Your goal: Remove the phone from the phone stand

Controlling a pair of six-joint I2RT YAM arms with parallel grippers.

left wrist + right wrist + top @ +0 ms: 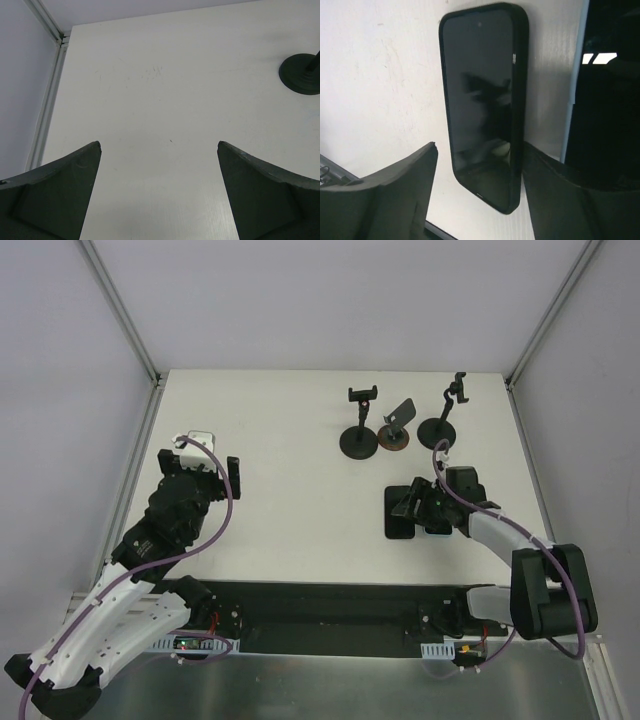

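The black phone (398, 525) lies flat on the white table, screen up, off the stands. It fills the middle of the right wrist view (482, 100). My right gripper (415, 505) is open and straddles the phone's near end (480, 150). Its right finger (555, 190) touches the phone's side and its left finger (395, 195) stands apart. Three phone stands are at the back: a black clamp stand (359, 440), a brown-based stand (394, 437) and another black stand (437, 430), all without a phone. My left gripper (210, 468) is open and empty at the left (159, 144).
The base of a black stand (300, 75) shows at the right edge of the left wrist view. The table's left rail (47, 100) runs beside the left gripper. The dark strip at the table's near edge (610, 100) lies on the near side of the phone.
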